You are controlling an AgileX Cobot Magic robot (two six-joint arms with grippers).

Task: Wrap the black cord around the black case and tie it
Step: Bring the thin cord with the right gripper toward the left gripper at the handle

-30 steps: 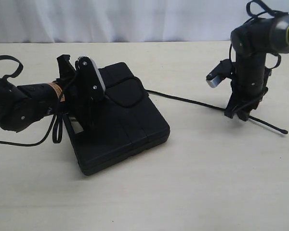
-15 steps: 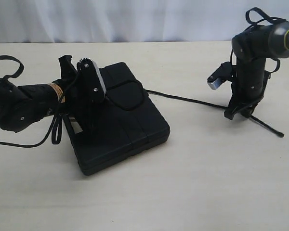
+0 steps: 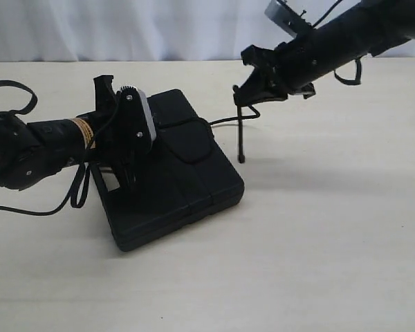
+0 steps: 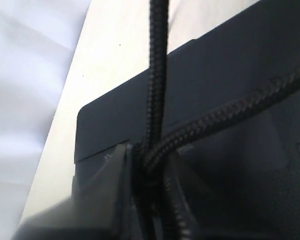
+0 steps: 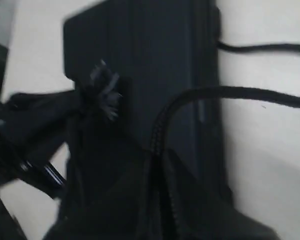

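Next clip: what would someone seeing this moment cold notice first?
The right gripper hovers above the table just right of the black case, pinching the black cord, whose tip dangles straight down. At the case's left end, the left gripper clamps the same cord, which loops across the case's top.

The left arm (image 3: 28,149) lies low, the left tool (image 4: 150,167) angled down and pinched on the black cord (image 3: 241,135), while the right arm (image 3: 332,41) reaches in raised (the right tool (image 3: 245,97) clamped on the same cord).
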